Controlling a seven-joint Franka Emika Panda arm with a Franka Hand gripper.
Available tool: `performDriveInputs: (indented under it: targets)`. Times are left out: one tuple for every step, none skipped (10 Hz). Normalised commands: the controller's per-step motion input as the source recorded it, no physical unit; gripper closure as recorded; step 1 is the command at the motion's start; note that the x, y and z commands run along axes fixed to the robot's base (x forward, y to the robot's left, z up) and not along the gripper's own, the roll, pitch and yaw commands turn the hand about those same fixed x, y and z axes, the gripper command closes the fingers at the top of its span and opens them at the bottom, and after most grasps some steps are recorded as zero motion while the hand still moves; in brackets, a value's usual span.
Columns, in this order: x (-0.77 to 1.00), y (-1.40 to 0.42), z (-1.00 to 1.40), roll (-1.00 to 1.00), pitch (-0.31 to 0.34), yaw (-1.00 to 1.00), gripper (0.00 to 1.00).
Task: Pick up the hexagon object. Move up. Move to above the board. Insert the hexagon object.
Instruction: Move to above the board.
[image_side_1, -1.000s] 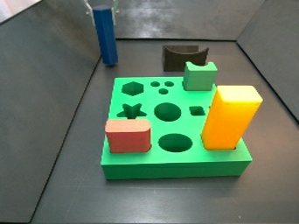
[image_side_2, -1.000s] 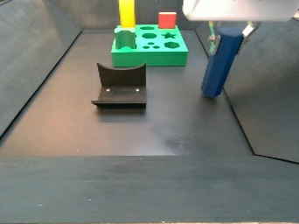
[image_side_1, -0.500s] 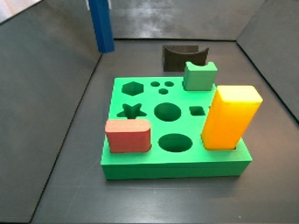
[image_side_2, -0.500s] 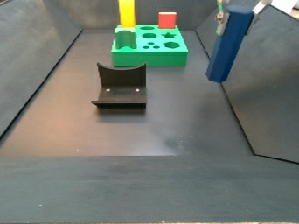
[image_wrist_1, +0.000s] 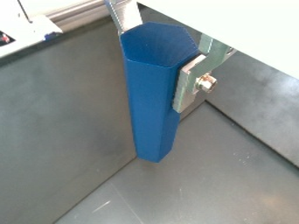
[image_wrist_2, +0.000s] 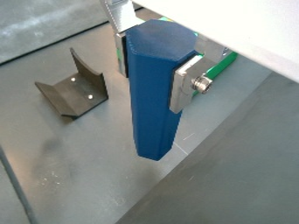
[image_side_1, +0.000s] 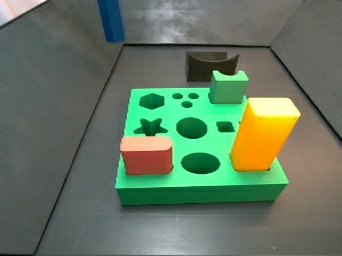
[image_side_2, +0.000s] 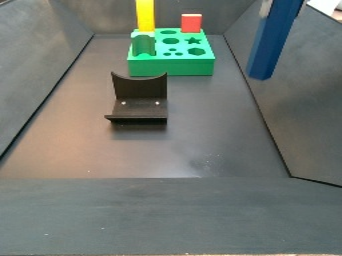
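Item 1, gripper (image_wrist_1: 158, 63): I am reading it in both wrist views (image_wrist_2: 149, 63) as pinching the hexagon object (image_wrist_1: 155, 96) between its silver finger plates; one plate with a screw (image_wrist_2: 187, 80) is pressing on a side face, its partner showing at the rod's opposite edge. In the side views the gripper body is out of frame.

Item 2, hexagon object: dark-blue prism, hanging upright and clear of the floor. In a side view (image_side_2: 274, 38) it is showing at the upper right, cut off by the picture's top edge, lower end free in the air, well apart from the board. In a side view (image_side_1: 112, 20) only its lower part is showing at the top left, above the far left of the floor.

Item 3, board (image_side_1: 168, 180): bright-green slab lying flat on the dark floor, its hexagon hole (image_side_1: 151, 100) standing open at the far left corner beside small round holes and a star cut-out (image_side_1: 152, 127).

Item 4, pieces standing in the board: yellow block (image_side_1: 263, 132) at the near right, red block (image_side_1: 147, 155) at the near left, small green block (image_side_1: 230, 86) at the far right.

Item 5, fixture (image_side_2: 138, 98): dark bracket sitting on the floor, just behind the board in a side view (image_side_1: 209, 65); also visible in a wrist view (image_wrist_2: 73, 84).
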Motion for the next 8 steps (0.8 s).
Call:
performDriveInputs:
  targets:
    - [-0.06,0.02,1.0,0.11,0.081,0.01,1.0]
    - [-0.05,0.01,0.99,0.11,0.075,0.01,1.0]
    - [-0.03,0.01,0.84,0.1,0.073,0.01,1.0]
    - [-0.02,0.01,0.65,0.1,0.07,0.02,1.0]
    - [-0.01,0.0,0.5,0.1,0.071,0.02,1.0]
    - [-0.01,0.0,0.35,0.1,0.071,0.02,1.0]
    - [0.0,0.0,0.2,0.1,0.073,0.02,1.0]
    - [0.53,-1.0,0.12,0.07,0.316,-0.32,1.0]
